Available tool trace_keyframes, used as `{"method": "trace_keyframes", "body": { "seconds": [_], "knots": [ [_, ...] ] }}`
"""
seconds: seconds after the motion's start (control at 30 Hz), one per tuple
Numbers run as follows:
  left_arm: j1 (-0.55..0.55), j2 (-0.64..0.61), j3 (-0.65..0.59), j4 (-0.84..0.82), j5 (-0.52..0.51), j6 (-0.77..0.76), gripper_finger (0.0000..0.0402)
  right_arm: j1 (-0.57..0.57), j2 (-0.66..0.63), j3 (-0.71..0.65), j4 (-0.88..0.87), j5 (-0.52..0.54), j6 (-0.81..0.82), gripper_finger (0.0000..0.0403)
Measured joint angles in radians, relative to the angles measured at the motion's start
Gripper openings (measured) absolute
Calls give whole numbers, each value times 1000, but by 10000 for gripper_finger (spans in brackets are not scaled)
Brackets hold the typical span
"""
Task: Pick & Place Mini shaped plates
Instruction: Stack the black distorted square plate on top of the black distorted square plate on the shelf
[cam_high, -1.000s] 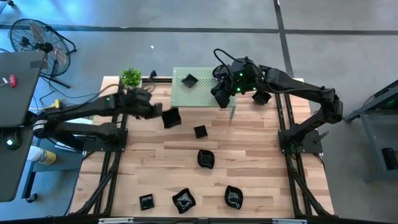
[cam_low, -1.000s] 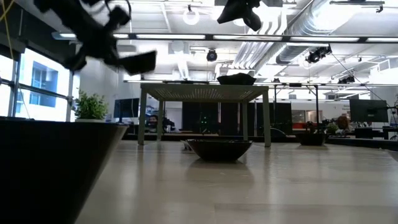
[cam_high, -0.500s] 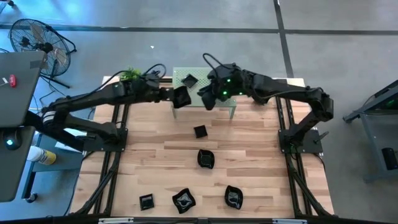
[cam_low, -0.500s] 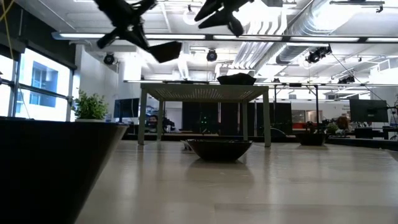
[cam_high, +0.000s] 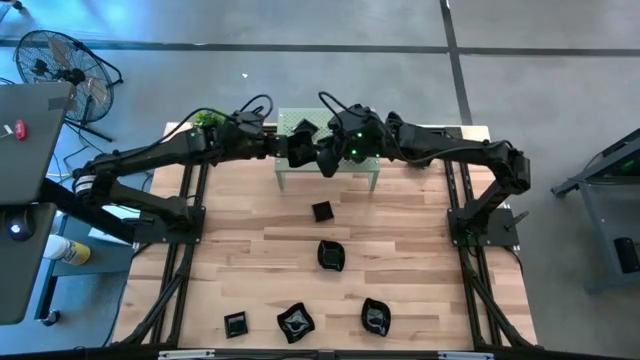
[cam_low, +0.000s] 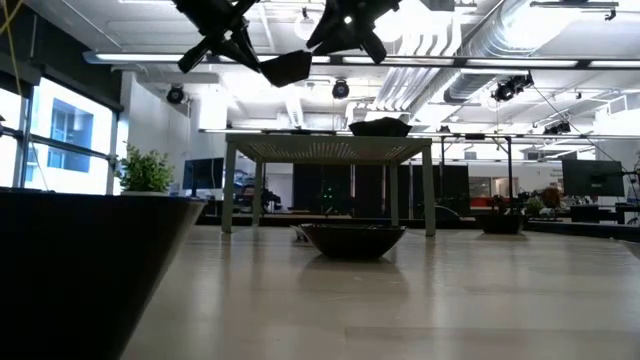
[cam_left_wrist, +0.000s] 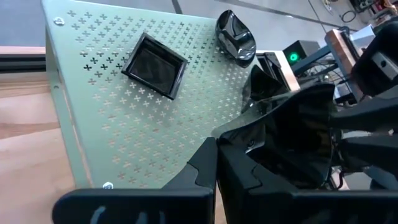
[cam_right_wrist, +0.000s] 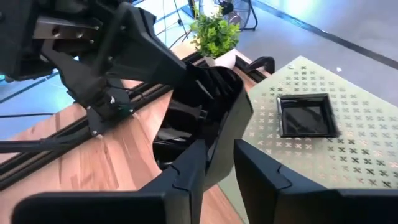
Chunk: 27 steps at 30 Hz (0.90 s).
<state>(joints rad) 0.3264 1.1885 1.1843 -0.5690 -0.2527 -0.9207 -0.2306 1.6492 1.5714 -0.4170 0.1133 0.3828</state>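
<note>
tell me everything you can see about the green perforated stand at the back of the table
The stand is a pale green, metal-looking platform, its flat top punched with rows of small plus-shaped holes. It stands level on thin legs at the far edge of the wooden table. A square plate and a rounded dish rest on top. The left gripper, holding a held plate, and the right gripper meet above it, not touching it.

Two dark jointed arms, black looping cables, green indicator light on right wrist, black plate, angular black fingers
</note>
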Motion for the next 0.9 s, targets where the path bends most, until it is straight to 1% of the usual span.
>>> {"method": "trace_keyframes", "body": {
  "seconds": [0.1, 0.27, 0.37, 0.47, 0.57, 0.6, 0.67, 0.8, 0.9],
  "knots": [
    [0, 0, 0, 0, 0, 0, 0, 2, 11, 0, 2, 0, 11, 77],
    [0, 0, 0, 3, -1, 0, 0, 2, 25, 0, 15, 0, 33, 91],
    [-11, 0, 0, 16, -4, 5, 0, 0, 39, 0, 5, 0, 37, 91],
    [-16, 0, 0, 30, -11, 27, 0, 0, 44, -2, 3, 0, 40, 71],
    [-19, -1, 0, 35, -11, 26, 5, -2, 42, -2, 3, 24, 41, 32],
    [-19, -2, 0, 35, -9, 27, 9, -2, 40, -2, 1, 35, 41, 18],
    [-19, -5, 0, 37, 0, 37, 21, -3, 38, -2, -4, 50, 40, 7],
    [-20, -17, 14, 19, 14, 82, 60, -18, 24, -2, 1, 19, 63, 13],
    [-19, -33, 48, -2, 9, 124, 94, -37, 11, -1, -13, -5, 70, 4]
  ]
}}
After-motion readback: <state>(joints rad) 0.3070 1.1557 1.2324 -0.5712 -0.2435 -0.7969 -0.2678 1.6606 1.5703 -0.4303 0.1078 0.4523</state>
